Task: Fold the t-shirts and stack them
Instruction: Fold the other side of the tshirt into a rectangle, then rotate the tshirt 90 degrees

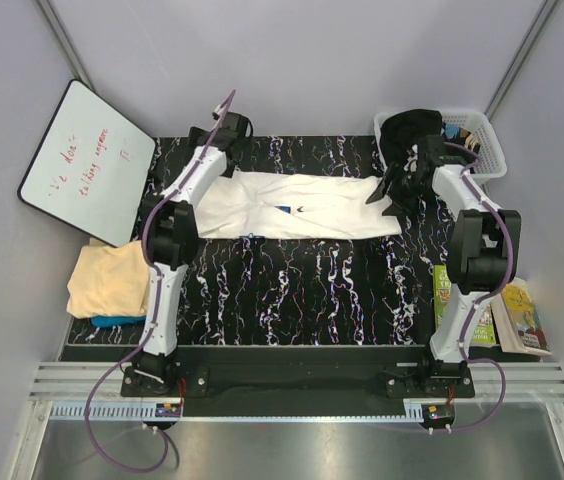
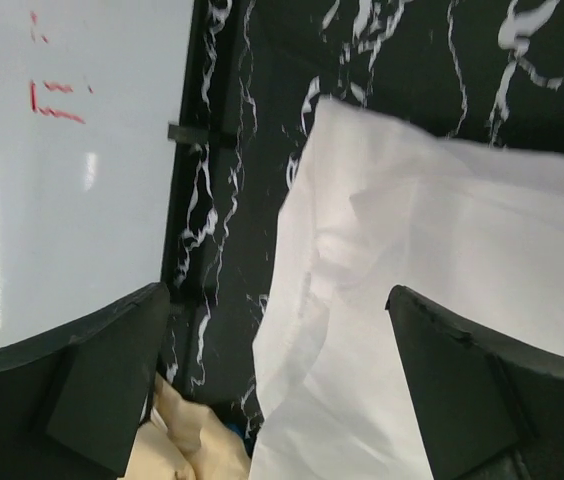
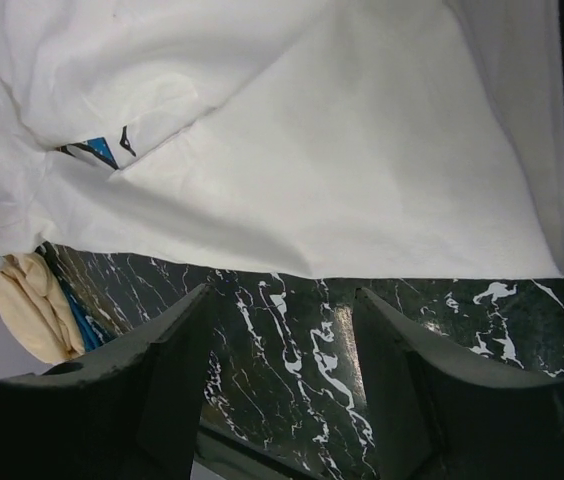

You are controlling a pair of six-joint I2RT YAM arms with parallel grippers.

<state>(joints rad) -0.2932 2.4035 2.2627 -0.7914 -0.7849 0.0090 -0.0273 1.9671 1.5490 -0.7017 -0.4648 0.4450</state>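
A large white t-shirt (image 1: 297, 205) lies folded into a long band across the far middle of the black marbled table (image 1: 302, 290); a bit of blue print (image 3: 97, 152) peeks out of a fold. My left gripper (image 1: 224, 135) hovers open over the shirt's left end (image 2: 442, 280), with the cloth edge lying loose below its jaws (image 2: 274, 295). My right gripper (image 1: 382, 192) stands open over the shirt's right end (image 3: 312, 150), with nothing between its fingers (image 3: 282, 295). A pale peach t-shirt (image 1: 112, 280) lies on a teal-blue one (image 1: 117, 321) at the left edge.
A whiteboard (image 1: 87, 160) with red writing leans at the far left. A white basket (image 1: 467, 140) holding dark cloth stands at the far right corner. Books (image 1: 517, 315) lie along the right edge of the table.
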